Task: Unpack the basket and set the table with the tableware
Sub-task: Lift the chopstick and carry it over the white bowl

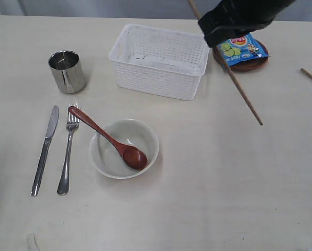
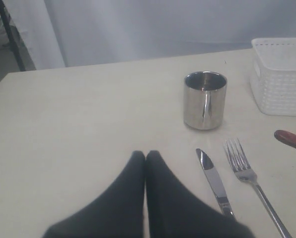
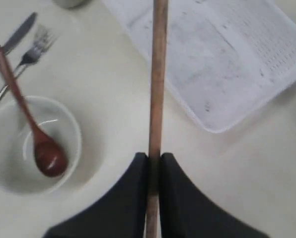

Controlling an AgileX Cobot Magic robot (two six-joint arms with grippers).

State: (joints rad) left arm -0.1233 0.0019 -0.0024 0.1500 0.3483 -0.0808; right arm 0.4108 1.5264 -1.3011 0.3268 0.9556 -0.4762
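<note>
Chopstick (image 1: pixel 245 97), one, clamped in your right fingers (image 3: pixel 178 198) right of the basket (image 1: pixel 161 78), left fingers (image 2: pixel 128 198) closed and empty: lower it level onto the counter (image 1: pixel 224 183) beside its mate (image 1: pixel 311 77) before releasing.

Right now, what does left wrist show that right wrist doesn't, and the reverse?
Left wrist only: the left tool, shut and empty, and the whole steel cup. Right wrist only: the right tool shut on a chopstick, and the bowl. Both: knife, fork, spoon, basket, table.
</note>
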